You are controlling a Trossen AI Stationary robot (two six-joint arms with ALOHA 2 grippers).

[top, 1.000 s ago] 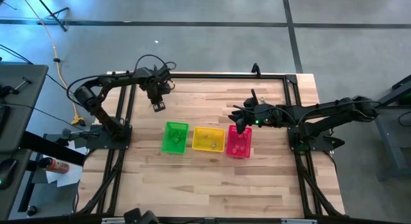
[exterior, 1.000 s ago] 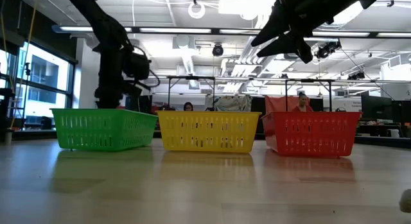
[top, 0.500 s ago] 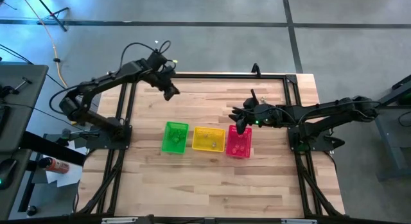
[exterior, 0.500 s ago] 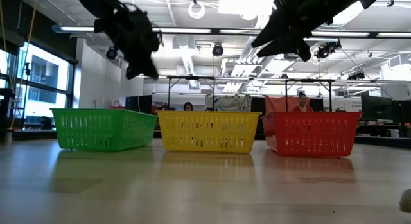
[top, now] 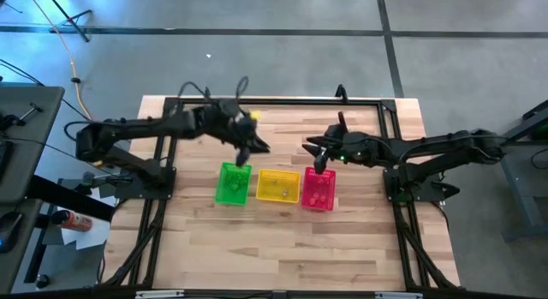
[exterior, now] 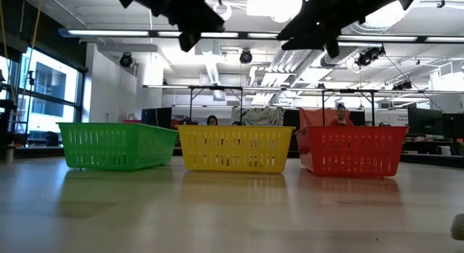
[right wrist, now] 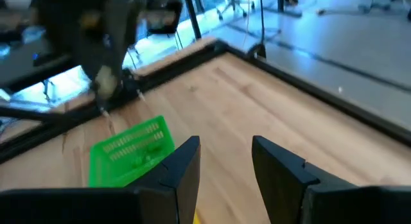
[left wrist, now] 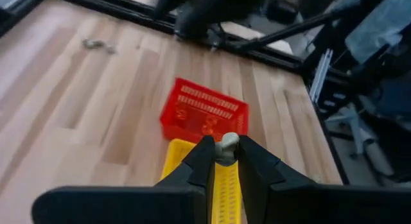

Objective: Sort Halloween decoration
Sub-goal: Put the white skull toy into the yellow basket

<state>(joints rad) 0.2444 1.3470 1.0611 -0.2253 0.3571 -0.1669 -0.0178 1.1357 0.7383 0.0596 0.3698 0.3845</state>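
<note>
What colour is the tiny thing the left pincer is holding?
Pale, a whitish cream: the tiny pale trinket sits pinched in the left pincer. The left wrist view shows it best.

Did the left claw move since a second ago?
Yes. The left claw swung from the table's far side toward the green basket and yellow basket.

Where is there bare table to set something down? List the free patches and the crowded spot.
Free: the broad strip of table in front of the green basket, yellow basket and pink basket, and the bare wood left of the green one. Crowded: behind the baskets, where the left gripper and right gripper hang.
</note>
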